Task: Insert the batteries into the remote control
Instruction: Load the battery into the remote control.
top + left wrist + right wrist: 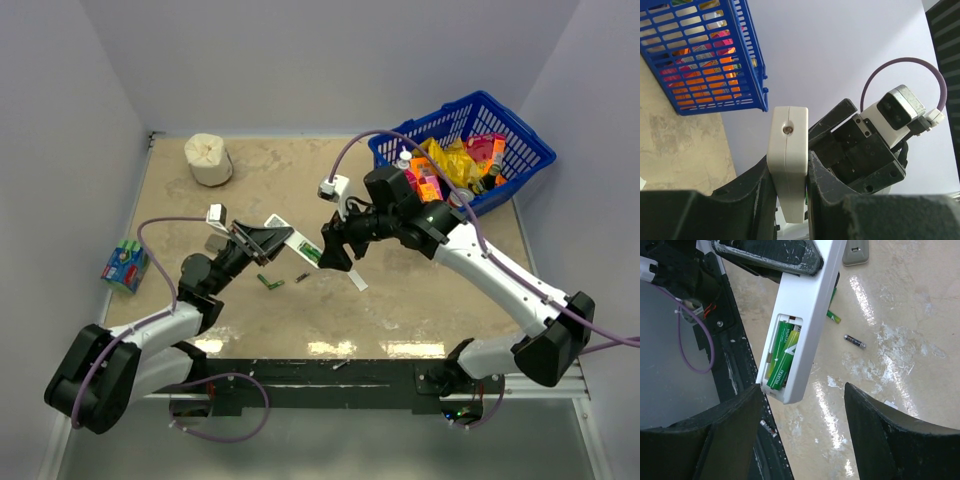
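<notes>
My left gripper (262,238) is shut on the white remote control (298,243) and holds it above the table. In the left wrist view the remote control (787,135) stands end-on, clamped between both pads. Its battery bay faces the right wrist camera, uncovered, with two green batteries (782,357) lying inside. My right gripper (802,387) is open around the remote control's (812,310) lower end, its left finger close beside it and the right finger well apart. Loose on the table are two green batteries (268,283) and a dark battery (300,277).
A white cover strip (357,280) lies on the table below the right gripper. Another small battery (340,365) rests on the black base rail. A blue basket (465,150) of packets stands back right, a white roll (208,158) back left, a wrapped cell pack (125,265) far left.
</notes>
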Robot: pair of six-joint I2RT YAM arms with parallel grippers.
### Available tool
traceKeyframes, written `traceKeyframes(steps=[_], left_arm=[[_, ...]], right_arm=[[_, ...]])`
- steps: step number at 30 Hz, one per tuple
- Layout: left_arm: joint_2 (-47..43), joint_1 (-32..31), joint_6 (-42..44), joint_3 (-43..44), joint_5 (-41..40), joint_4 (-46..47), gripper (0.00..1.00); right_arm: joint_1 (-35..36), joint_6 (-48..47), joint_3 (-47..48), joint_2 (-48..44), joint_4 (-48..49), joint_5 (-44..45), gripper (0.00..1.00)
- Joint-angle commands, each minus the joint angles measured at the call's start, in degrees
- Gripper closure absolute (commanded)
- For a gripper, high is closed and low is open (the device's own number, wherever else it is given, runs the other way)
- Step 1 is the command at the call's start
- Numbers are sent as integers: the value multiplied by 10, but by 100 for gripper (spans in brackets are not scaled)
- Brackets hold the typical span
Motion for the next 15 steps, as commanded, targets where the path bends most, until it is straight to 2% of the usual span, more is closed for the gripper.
traceKeyframes(steps=[1, 5, 15], left_arm=[[-12, 3, 23, 29, 6, 13, 100], [-17, 3, 32, 32, 7, 2, 100], [-28, 3, 41, 33, 8, -14, 100]], right_arm=[[-4, -1, 35, -25, -18, -20, 29], [-9, 17, 34, -34, -8, 1, 29], [-26, 111, -20, -45, 83, -50, 37]])
